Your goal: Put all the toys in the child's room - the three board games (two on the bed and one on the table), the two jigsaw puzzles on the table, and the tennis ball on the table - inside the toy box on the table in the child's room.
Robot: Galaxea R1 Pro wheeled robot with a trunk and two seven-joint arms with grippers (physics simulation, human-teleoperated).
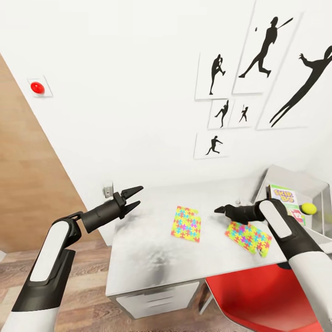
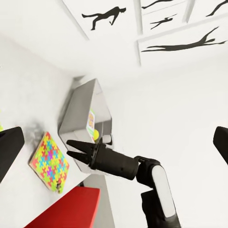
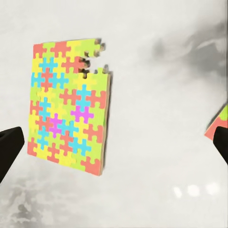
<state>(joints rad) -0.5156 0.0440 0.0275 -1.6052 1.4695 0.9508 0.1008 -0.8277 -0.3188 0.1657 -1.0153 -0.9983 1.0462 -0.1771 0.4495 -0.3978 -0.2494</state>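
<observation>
In the head view we see the table with two jigsaw puzzles lying flat on it: one puzzle near the middle, its long axis running roughly toward the wall, and a second puzzle to its right, turned diagonally, part-hidden under our right arm. The toy box sits at the table's far right end, holding the Skip-Bo board game with the tennis ball beside it. The left gripper hangs over the table's left edge, fingers spread apart, nothing between them. The right gripper hovers between the two puzzles, above the tabletop; from the head view its jaws look close together, but the left wrist view shows the right gripper side-on with a clear gap between its fingertips and nothing held. That view also gives us the toy box from the open side, with the ball inside. The right wrist view looks straight down on the middle puzzle and shows its notched corner with pieces missing; the other puzzle just clips the frame edge. A red chair stands tucked under the table.
</observation>
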